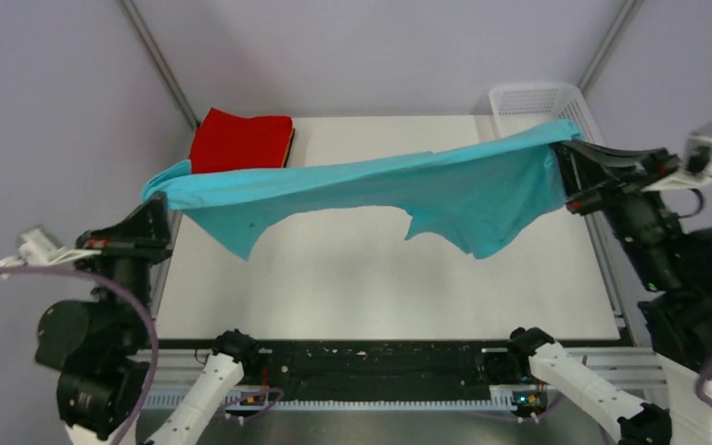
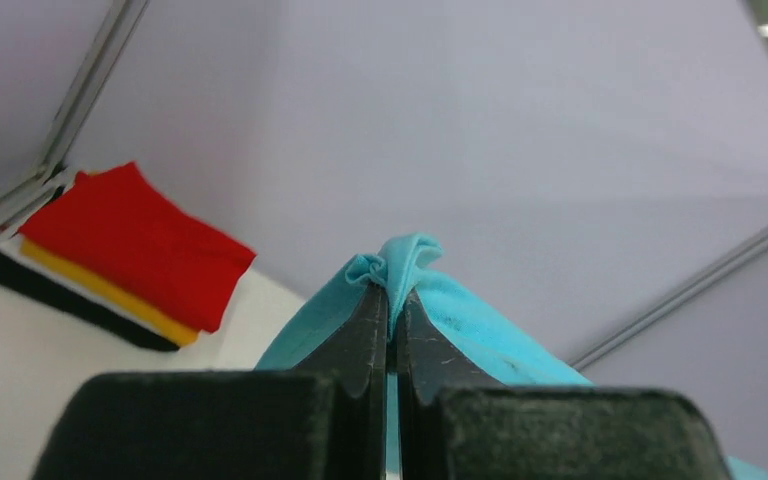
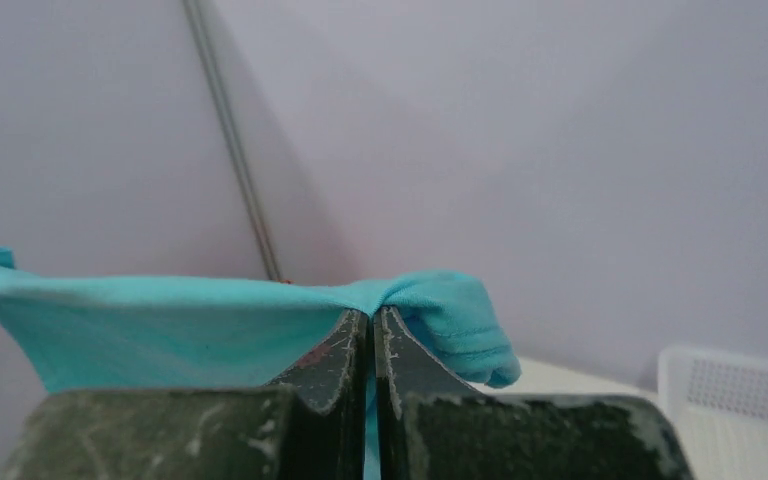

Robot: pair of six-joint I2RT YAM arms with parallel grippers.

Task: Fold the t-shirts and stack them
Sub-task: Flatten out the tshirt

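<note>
Above the table point(image 1: 380, 287) the turquoise tee point(image 1: 380, 190) hangs stretched in the air between the two arms. The left gripper point(image 1: 159, 209) is clamped on one end of it, over the table's left edge. In the left wrist view its two dark fingers point(image 2: 355, 335) are pressed together, with a small bunch of turquoise cloth pinched at the tips and poking up past them. The right gripper point(image 1: 564, 159) is clamped on the other end, over the table's far right corner. Its fingers point(image 3: 335, 355) are likewise closed tight on a fold of cloth that curls over to one side.

The right end sits farther toward the table's back than the left, so the tee's upper edge runs as a taut, slanted line across the table. Below that line the cloth sags in loose flaps over the table's middle: a narrow pointed one nearer the left edge and a wider, uneven one nearer the right. From above I cannot tell whether the lowest tips brush the table.

On the table's far left corner lies a stack of folded tees. The red tee point(image 1: 241, 141) is on top, the yellow tee point(image 2: 110, 292) is under it, and the black tee point(image 2: 55, 295) is lowest, jutting out past the others. A white mesh basket point(image 1: 538, 100) sits at the table's far right corner, just behind the right gripper.
</note>
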